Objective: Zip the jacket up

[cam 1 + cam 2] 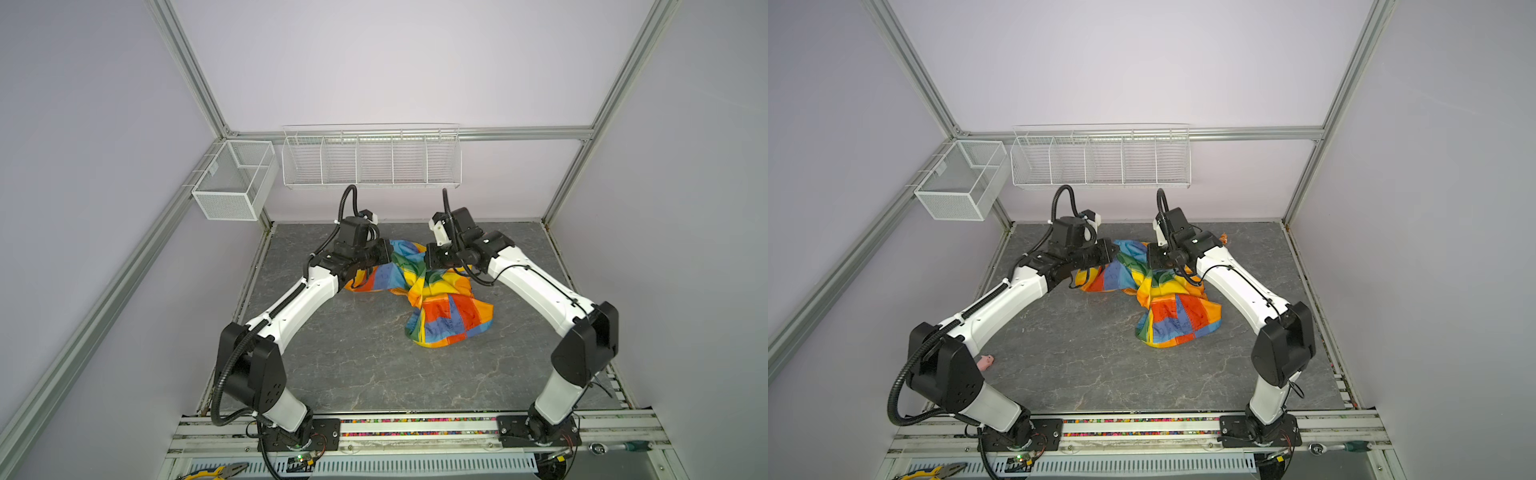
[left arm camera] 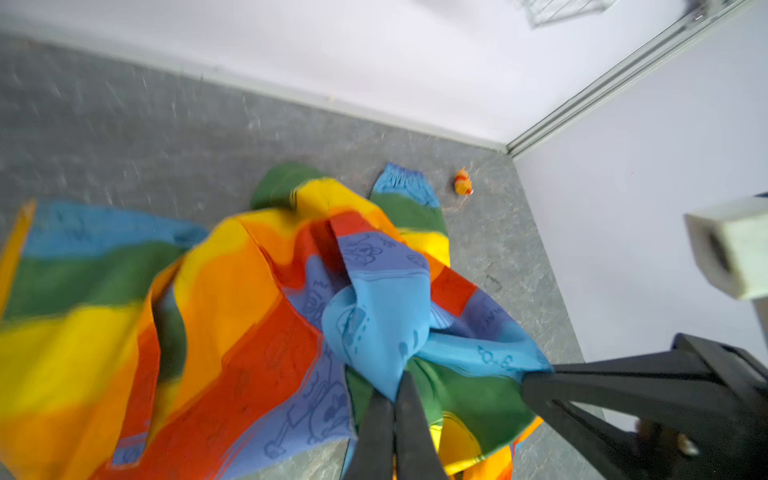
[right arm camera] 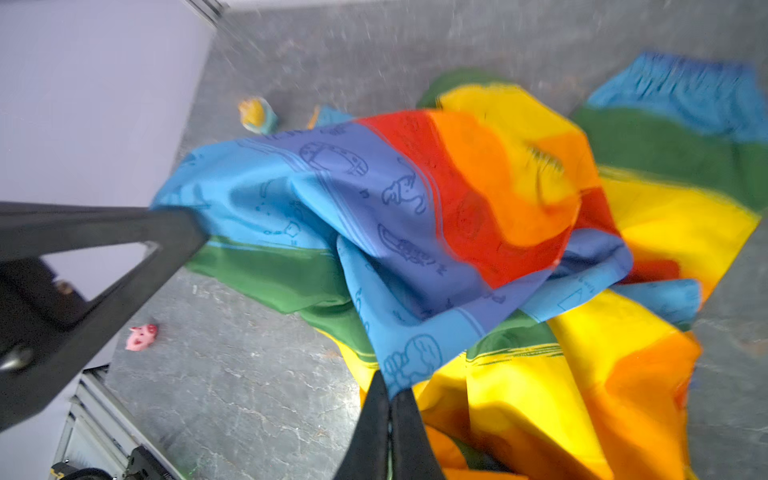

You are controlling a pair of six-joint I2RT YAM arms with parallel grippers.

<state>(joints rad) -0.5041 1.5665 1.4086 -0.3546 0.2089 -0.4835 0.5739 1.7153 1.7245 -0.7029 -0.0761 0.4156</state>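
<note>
Clamped: left gripper [image 2: 395,401] jaws together on a blue fold of the thin rainbow-striped rain jacket [image 1: 432,299]; right gripper [image 3: 390,401] pinched tight on a blue printed edge of it. Jacket is crumpled at the far middle of the grey marbled tabletop [image 1: 353,374], bunched between both grippers, with one striped part trailing near-right. Wrist views are blurred. Small pink pig toy [image 1: 985,362] sits near-left, well apart from the jacket; small orange toy figure [image 2: 462,183] is far-right.
</note>
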